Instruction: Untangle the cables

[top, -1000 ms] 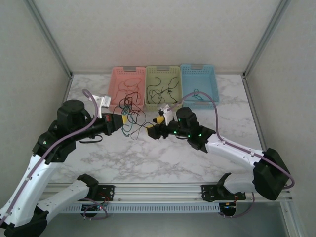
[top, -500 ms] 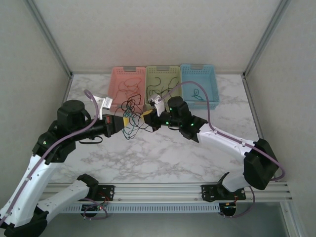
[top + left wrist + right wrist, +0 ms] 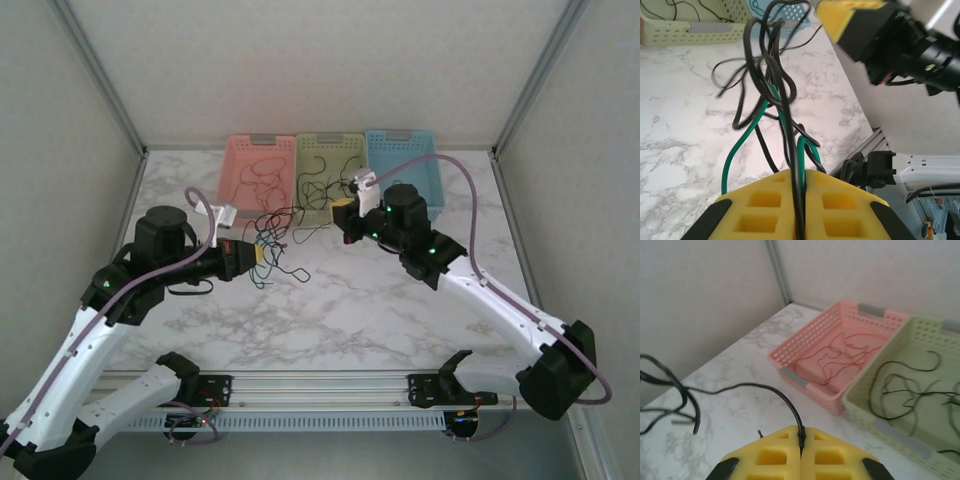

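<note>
So the right gripper (image 3: 801,437) has its yellow pads (image 3: 775,455) squeezed tight together on a single black cable (image 3: 740,387), pinched right at the seam. From there the strand arcs up and off to that arm's left, high over the marble table (image 3: 330,310), toward the knot.

On the other side, the left gripper (image 3: 801,182) is clamped on the bundle (image 3: 782,87). A couple of black strands and the green cables (image 3: 728,161) run straight out from between its pads, then loop around each other just beyond the tips.

The bit that matters, I reckon, is that the pinched strand's long axis runs pretty much gripper to gripper, left-right in the overhead view. The knot sits hard up against the left fingers and well clear of the right ones. The right gripper is the one near the baskets, just in front of the yellow-green basket (image 3: 900,440), which already holds loose black cables. The pink basket (image 3: 805,352) next to it has the red ones.

My guess is that pulling along that line, away from the left arm, slides the strand out. It could also just cinch a loop tighter, and I can't tell from here how it's threaded.
</note>
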